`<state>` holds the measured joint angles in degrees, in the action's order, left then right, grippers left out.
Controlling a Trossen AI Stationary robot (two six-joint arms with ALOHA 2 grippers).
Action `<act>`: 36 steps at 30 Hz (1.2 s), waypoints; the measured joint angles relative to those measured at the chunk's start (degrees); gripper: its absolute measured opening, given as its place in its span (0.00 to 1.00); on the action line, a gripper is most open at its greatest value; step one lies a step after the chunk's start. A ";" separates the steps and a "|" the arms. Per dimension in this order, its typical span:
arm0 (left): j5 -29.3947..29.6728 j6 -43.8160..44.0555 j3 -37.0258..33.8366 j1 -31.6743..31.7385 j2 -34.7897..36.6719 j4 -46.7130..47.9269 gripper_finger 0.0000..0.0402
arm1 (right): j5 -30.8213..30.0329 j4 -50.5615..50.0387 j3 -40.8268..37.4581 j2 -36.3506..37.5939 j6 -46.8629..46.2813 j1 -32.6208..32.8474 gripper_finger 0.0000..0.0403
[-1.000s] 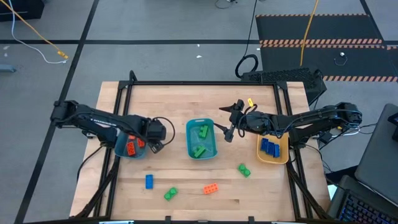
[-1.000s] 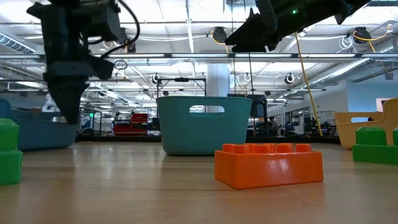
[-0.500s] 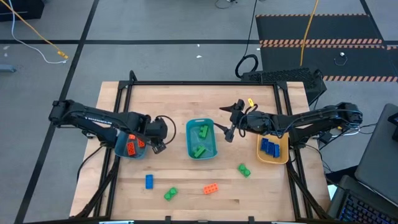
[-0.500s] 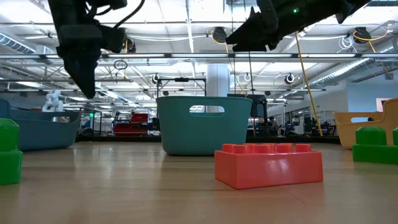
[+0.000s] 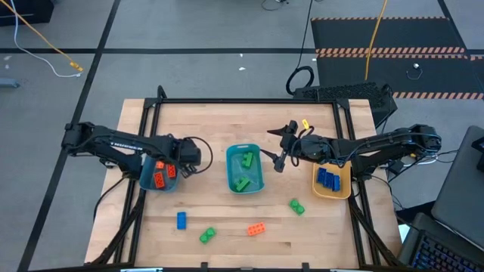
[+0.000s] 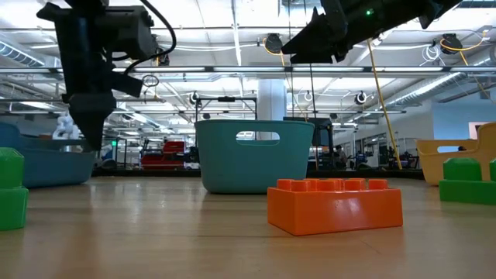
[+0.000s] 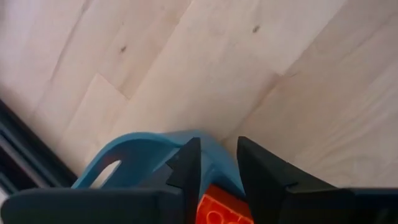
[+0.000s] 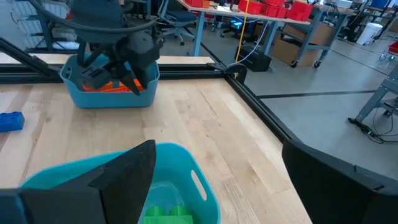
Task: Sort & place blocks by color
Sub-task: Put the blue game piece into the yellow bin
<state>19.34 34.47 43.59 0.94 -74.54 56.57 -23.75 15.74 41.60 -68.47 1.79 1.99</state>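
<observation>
Loose blocks lie flat near the table's near edge: a blue one [image 5: 181, 220], a green one [image 5: 207, 236], an orange one [image 5: 256, 229] [image 6: 335, 205] and another green one [image 5: 296, 206]. Orange blocks [image 5: 161, 178] lie in the left teal bin [image 5: 144, 180]. Green blocks [image 5: 243, 171] lie in the middle teal bin [image 5: 229, 162]. Blue blocks [image 5: 327, 178] lie in the yellow-tan bowl [image 5: 337, 193]. My left gripper [image 5: 184, 161] [image 7: 217, 144] points down over the left bin's right rim, closing on it. My right gripper [image 5: 277, 160] [image 8: 217, 146] hovers wide open beside the middle bin's right rim.
A black frame [image 5: 249, 100] runs along the table's far edge and down both sides. The two bins and the bowl stand in a row across the table's middle. Bare wood lies between the bins and behind them.
My left gripper rose and swung a little toward the table's right, then came back down and left, over the left bin's right rim. The blocks, the bins and my right arm have kept still.
</observation>
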 joint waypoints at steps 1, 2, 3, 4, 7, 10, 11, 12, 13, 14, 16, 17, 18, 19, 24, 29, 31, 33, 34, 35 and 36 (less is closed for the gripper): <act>0.05 -0.47 0.00 0.14 0.00 0.61 0.26 | 0.00 -0.01 0.00 0.00 0.14 -0.02 0.85; 0.05 -0.99 0.00 0.27 0.00 1.08 0.25 | 0.00 0.01 0.00 0.00 0.29 -0.03 0.85; 0.05 -1.10 0.02 0.33 0.00 1.54 0.25 | 0.00 0.10 0.00 -0.02 0.29 -0.06 0.85; 0.05 -1.21 0.27 0.43 0.00 2.49 0.25 | 0.00 0.22 0.00 0.00 0.29 -0.06 0.85; 0.34 -1.96 2.67 0.49 0.00 6.19 0.24 | 0.00 0.23 0.00 -0.01 0.29 -0.06 0.85; 2.08 -2.70 5.75 0.49 0.00 9.83 0.24 | 0.00 0.22 0.00 0.00 0.34 -0.06 0.85; 2.42 -3.02 7.03 0.49 0.00 10.64 0.24 | 0.00 0.18 0.00 0.00 0.36 -0.06 0.85; 2.45 -3.63 8.28 0.49 0.00 11.05 0.24 | 0.00 0.11 0.00 0.00 0.36 -0.06 0.85; 2.11 -4.50 9.45 0.49 0.00 11.33 0.24 | 0.00 0.05 0.00 0.00 0.36 -0.06 0.85; 0.78 -5.56 10.64 0.33 0.00 11.23 0.24 | 0.00 0.03 0.00 0.00 0.36 -0.06 0.85; -3.29 -8.56 13.12 -0.72 0.00 10.25 0.24 | 0.00 0.01 0.00 0.00 0.40 -0.06 0.85; -5.49 -10.61 14.32 -1.62 0.00 9.97 0.24 | 0.00 -0.02 0.00 0.00 0.40 -0.06 0.85; -7.25 -12.85 15.40 -2.96 0.00 9.75 0.24 | 0.00 -0.18 0.00 0.00 0.42 -0.06 0.85; -8.67 -15.18 16.40 -4.61 0.00 9.57 0.24 | 0.00 -0.50 0.01 0.00 0.42 -0.06 0.85; -11.10 -22.05 19.18 -14.04 0.00 9.60 0.24 | -0.03 -2.50 0.00 0.00 0.35 -0.06 0.85; -15.63 -23.25 19.32 -23.20 -0.21 6.37 0.24 | -0.07 -2.66 0.00 0.00 -0.45 -0.12 0.85; -15.56 -22.87 19.32 -25.88 -0.33 6.86 0.24 | -0.08 -2.58 0.00 -0.01 -0.50 -0.12 0.85; -15.05 -22.20 19.32 -27.78 -0.33 7.25 0.24 | -0.09 -2.29 0.00 -0.01 -0.85 -0.12 0.85; -15.03 -21.65 19.32 -28.70 -0.33 7.02 0.24 | -0.10 -2.27 0.00 0.00 -1.06 -0.12 0.85; -15.03 -20.86 19.32 -29.65 -0.33 6.73 0.24 | -0.11 -2.29 0.00 -0.01 -1.11 -0.12 0.85; -15.04 -20.34 19.32 -30.61 -0.35 6.52 0.24 | -0.11 -2.29 0.00 0.00 -1.11 -0.12 0.85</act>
<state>4.31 14.13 62.92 -29.67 -74.89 63.09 -23.86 13.45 41.60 -68.47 0.69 1.87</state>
